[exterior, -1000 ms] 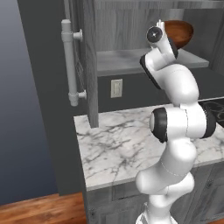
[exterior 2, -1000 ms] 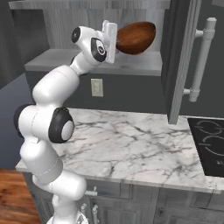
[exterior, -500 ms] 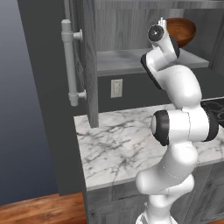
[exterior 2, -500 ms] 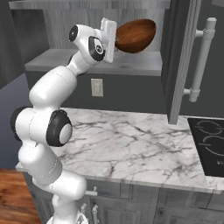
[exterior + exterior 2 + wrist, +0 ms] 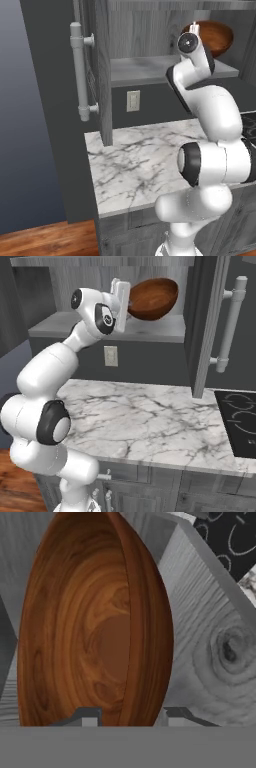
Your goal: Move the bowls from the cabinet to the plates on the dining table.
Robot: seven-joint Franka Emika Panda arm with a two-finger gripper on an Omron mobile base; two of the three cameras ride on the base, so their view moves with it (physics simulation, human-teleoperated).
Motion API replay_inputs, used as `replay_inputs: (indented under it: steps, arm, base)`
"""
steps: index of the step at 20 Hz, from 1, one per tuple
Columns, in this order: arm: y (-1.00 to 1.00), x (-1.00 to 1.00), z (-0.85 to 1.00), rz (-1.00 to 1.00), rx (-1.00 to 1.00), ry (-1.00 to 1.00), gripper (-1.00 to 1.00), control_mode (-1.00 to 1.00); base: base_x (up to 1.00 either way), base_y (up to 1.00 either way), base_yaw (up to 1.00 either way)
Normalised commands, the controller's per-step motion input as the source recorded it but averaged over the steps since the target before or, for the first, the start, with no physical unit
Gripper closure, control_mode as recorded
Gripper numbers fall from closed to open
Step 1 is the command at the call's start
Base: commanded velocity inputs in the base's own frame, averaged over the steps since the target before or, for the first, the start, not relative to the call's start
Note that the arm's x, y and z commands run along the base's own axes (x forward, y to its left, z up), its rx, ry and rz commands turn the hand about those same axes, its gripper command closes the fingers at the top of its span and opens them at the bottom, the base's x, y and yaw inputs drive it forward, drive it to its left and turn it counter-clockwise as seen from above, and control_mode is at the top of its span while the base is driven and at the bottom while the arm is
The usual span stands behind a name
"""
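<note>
bowl (image 5: 152, 298): brown, tipped up, top middle, over cabinet (image 5: 105, 331) shelf | inside: nothing | gripper (image 5: 131, 718): pinching bowl rim | hidden: arm covers bowl's left part, left view

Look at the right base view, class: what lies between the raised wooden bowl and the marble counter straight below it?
The grey cabinet shelf lies under the wooden bowl, then the dark wall with a wall outlet, above the marble counter.

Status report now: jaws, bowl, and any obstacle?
Gripper: jaws shut on wooden bowl rim. Bowl tilted, above cabinet shelf. Open door beside it.
</note>
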Motion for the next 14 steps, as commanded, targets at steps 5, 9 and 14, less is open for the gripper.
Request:
replay_inputs:
  steps: [5,9,14]
  arm:
    - [0.02,-0.59,0.22,0.03,0.02,0.03,1.00,-1.00]
    - [0.01,-0.55,0.29,0.04,0.02,0.07,1.00,-1.00]
    - [0.05,-0.48,0.29,0.06,0.00,0.10,1.00,-1.00]
  base:
    - [0.00,0.00,0.00]
    - [0.00,0.00,0.00]
    - [0.00,0.00,0.00]
